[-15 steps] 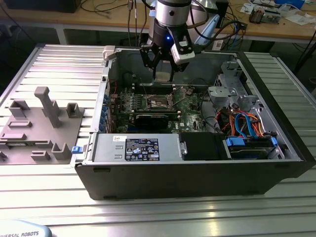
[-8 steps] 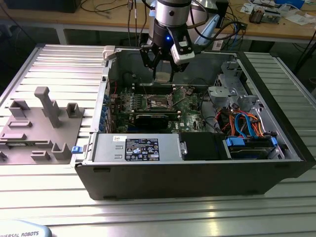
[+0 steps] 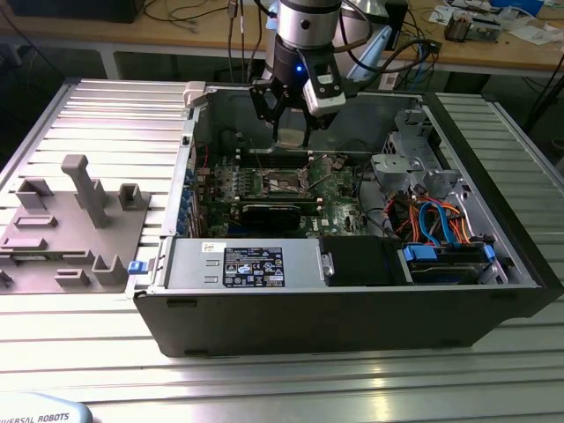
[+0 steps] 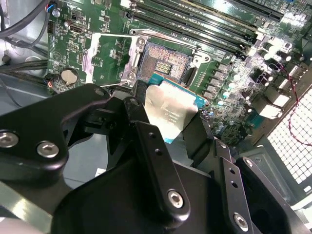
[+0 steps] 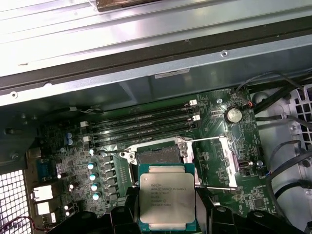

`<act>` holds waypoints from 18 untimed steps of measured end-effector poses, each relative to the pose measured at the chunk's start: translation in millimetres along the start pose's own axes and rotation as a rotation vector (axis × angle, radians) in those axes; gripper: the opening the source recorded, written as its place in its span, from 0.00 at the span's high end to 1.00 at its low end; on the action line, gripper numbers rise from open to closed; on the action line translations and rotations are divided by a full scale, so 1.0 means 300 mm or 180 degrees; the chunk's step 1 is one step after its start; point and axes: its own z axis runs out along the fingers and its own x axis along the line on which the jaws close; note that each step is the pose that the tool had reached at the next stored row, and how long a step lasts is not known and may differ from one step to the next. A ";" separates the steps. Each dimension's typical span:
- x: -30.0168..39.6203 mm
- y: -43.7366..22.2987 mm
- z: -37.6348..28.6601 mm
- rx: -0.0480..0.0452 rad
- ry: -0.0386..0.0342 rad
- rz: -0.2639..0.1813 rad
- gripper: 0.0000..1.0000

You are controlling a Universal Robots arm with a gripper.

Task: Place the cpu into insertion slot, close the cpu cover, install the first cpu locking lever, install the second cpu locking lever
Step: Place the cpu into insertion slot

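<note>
One flat, square, dull-silver cpu (image 5: 167, 197)

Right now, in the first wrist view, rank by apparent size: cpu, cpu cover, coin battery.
1. cpu, though it's nearest the camera, so unsure against the cover.
2. cpu cover, flipped open.
3. coin battery, clearly smallest.
</note>
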 end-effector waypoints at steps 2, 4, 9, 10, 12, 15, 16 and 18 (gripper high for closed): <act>0.000 0.000 0.001 0.0006 -0.0003 0.0020 0.46; 0.000 0.000 0.001 0.0008 -0.0004 0.0033 0.46; 0.000 0.000 0.002 0.0008 -0.0005 0.0040 0.46; 0.000 0.000 0.002 0.0008 -0.0005 0.0040 0.46; 0.000 0.000 0.003 0.0008 -0.0005 0.0040 0.46; 0.000 0.000 0.003 0.0009 -0.0005 0.0042 0.46; 0.000 0.000 0.004 0.0010 -0.0005 0.0043 0.46; 0.000 0.000 0.004 0.0011 -0.0005 0.0044 0.46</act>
